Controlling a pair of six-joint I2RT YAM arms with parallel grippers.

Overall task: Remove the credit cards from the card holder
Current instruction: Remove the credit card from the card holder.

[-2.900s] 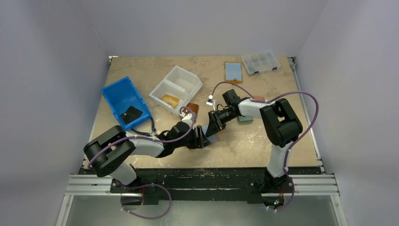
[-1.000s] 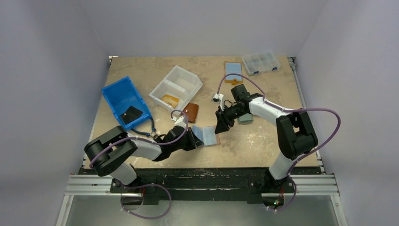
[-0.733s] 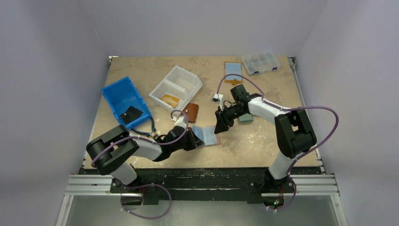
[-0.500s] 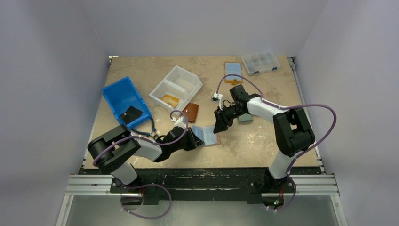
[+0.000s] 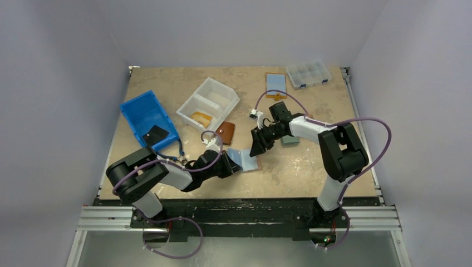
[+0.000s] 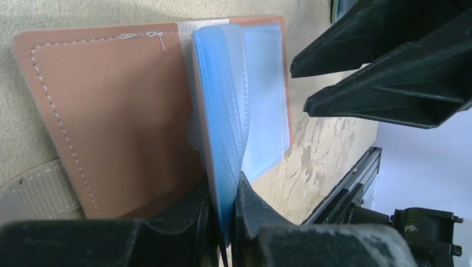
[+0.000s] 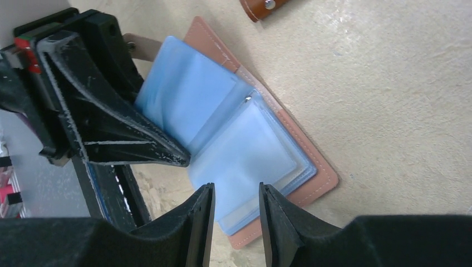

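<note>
The card holder lies open on the table, brown leather outside with clear sleeves inside. Light-blue credit cards show through the sleeves. My left gripper is shut on a bundle of sleeves that stands up from the spine; from above the left gripper sits at the holder's left side. My right gripper is open, with a narrow gap between its fingers, and hovers just above the right-hand page. From above, the right gripper is at the holder's far right corner.
A blue bin holding a black item and a white divided bin stand at the left back. A brown snap pouch lies behind the holder. A clear organiser box and a light-blue rectangle on orange backing lie at the back.
Earlier the right gripper was right against the left one; it then drew back to the right. Over the last second it has crept a little leftward toward the holder. The left gripper keeps its hold.
</note>
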